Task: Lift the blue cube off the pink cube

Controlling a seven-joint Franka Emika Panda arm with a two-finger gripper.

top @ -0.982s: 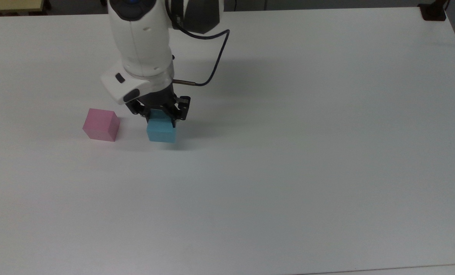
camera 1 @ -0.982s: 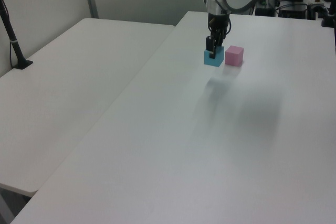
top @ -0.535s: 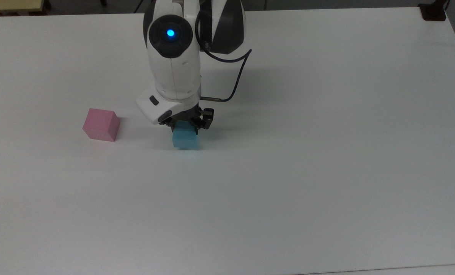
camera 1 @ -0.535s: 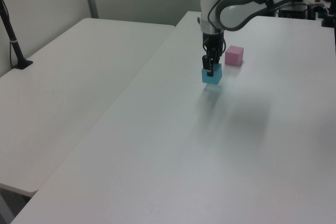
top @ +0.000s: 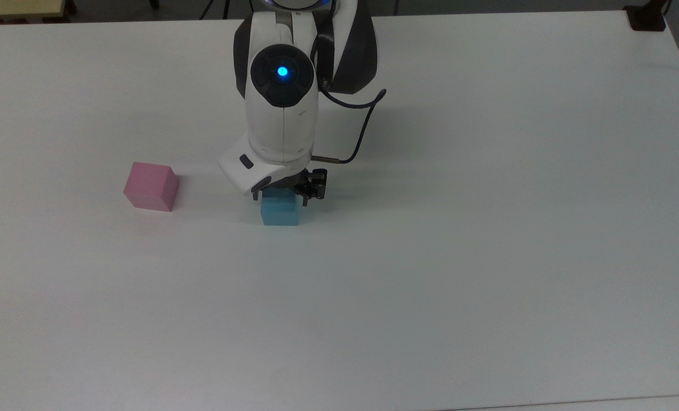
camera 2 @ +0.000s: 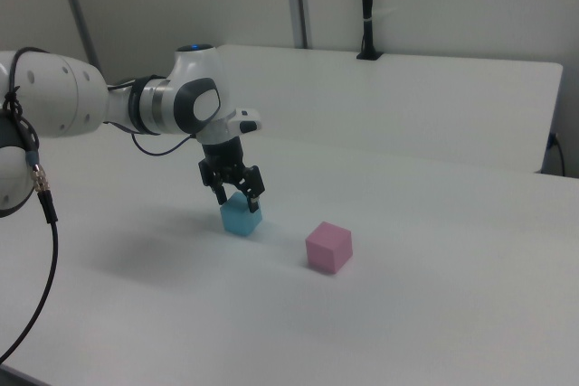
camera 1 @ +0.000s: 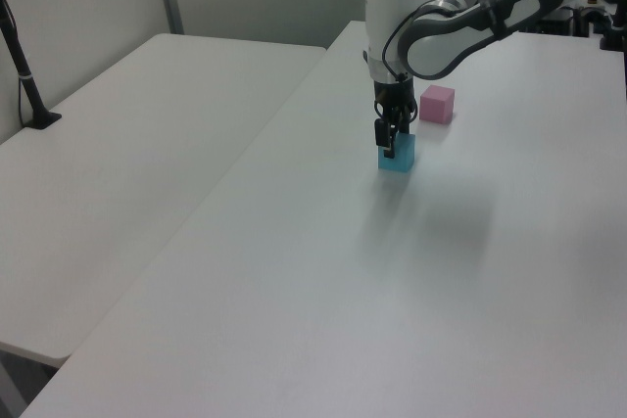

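Note:
The blue cube (top: 279,212) rests on the white table (top: 431,285), a little left of the table's middle in the top view. My gripper (top: 281,197) hangs straight down over it, open, with a finger on each side of the cube's upper part and slightly clear of its faces. The same cube (camera 2: 241,215) and gripper (camera 2: 237,196) appear in the right view, and in the left view the cube (camera 1: 399,155) is partly covered by a finger (camera 1: 388,140). The pink cube (top: 151,186) stands alone on the table at the top view's left, well apart from the blue one.
A black cable (top: 362,134) loops from the wrist over the table. A second white table (camera 1: 137,173) adjoins on the left view's left, with a black post (camera 1: 24,75) on it. A dark mount (top: 646,17) sits at the top view's far right corner.
The arm carried the blue cube to the top view's right, away from the pink cube, and lowered it onto the table. The fingers now stand apart from its sides.

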